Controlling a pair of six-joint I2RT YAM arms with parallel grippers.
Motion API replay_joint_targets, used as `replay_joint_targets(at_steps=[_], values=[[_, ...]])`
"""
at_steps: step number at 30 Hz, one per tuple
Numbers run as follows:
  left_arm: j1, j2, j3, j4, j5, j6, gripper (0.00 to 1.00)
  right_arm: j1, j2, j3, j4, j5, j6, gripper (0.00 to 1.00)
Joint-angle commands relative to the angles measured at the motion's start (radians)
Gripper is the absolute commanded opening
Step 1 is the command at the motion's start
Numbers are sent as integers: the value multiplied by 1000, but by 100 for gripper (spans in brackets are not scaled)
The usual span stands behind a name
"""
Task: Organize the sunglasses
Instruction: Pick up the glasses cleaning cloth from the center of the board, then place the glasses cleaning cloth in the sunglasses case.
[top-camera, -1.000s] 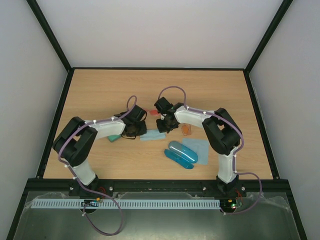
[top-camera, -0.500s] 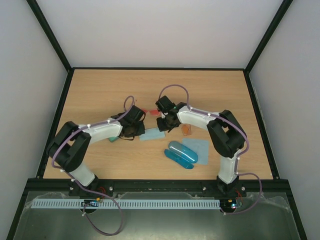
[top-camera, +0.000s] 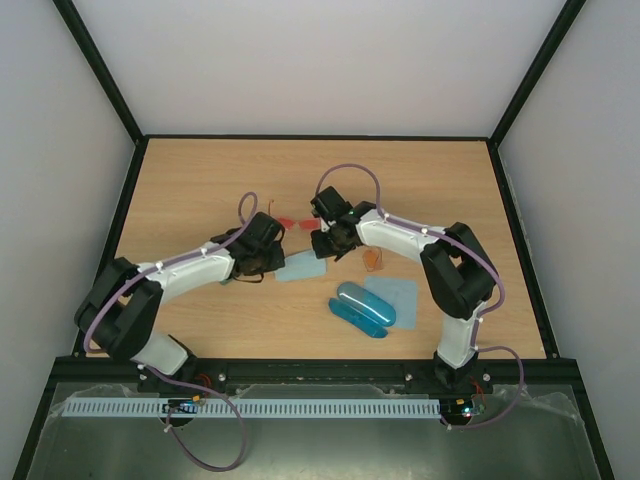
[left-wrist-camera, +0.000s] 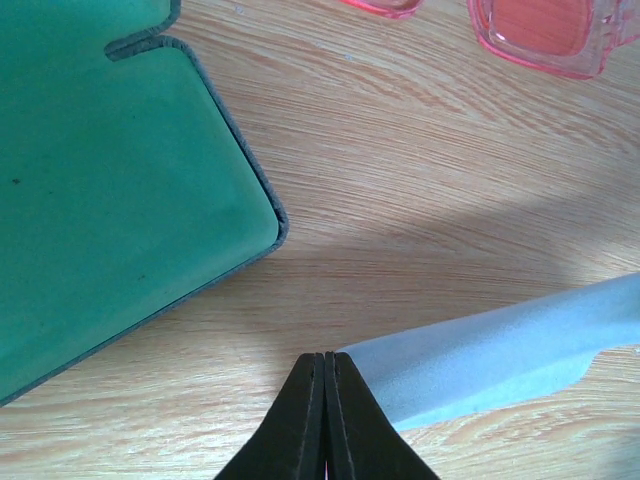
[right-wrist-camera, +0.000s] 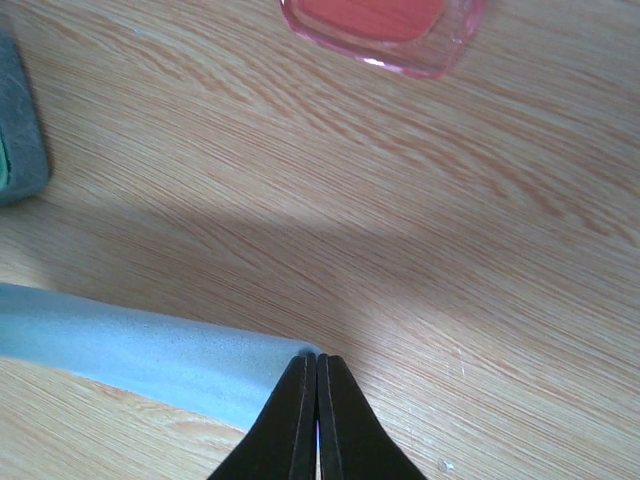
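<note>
Jaws of left gripper and right gripper — pinched tight on opposite ends of pale blue cloth. On tabletop just beyond: red-pink sunglasses; orange sunglasses beside right arm. Probably cloth-handling: lift both ends together, level — clear of red-pink lenses.

2 pairs of sunglasses: 1 red-pink pair, 1 orange pair. 2 oblong cases: 1 green case, 1 blue case, lying open. 2 pale blue cloths: 1 left cloth near the green case, 1 right cloth by the blue case. 1 wooden table.
</note>
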Motion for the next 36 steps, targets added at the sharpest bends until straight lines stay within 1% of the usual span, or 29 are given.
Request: replay_joint_targets(at_steps=[1,11,18,25,36], values=[[-3,-46,-22,-30,-25,-20,2,1,-19,38,-48,-9,3,1],[2,-155,-52,-89,-83,-52,2,21,9,111,-73,-15,-20,1],[9,-278,-97,-146,-135,-97,2,27,47,203,-98,-27,-34,1],[54,-399,-128,-226,-169,-112,2,51,115,325,-135,-59,-51,1],[126,-509,-167,-312,-179,-104,2,110,228,482,-187,-76,-45,1]])
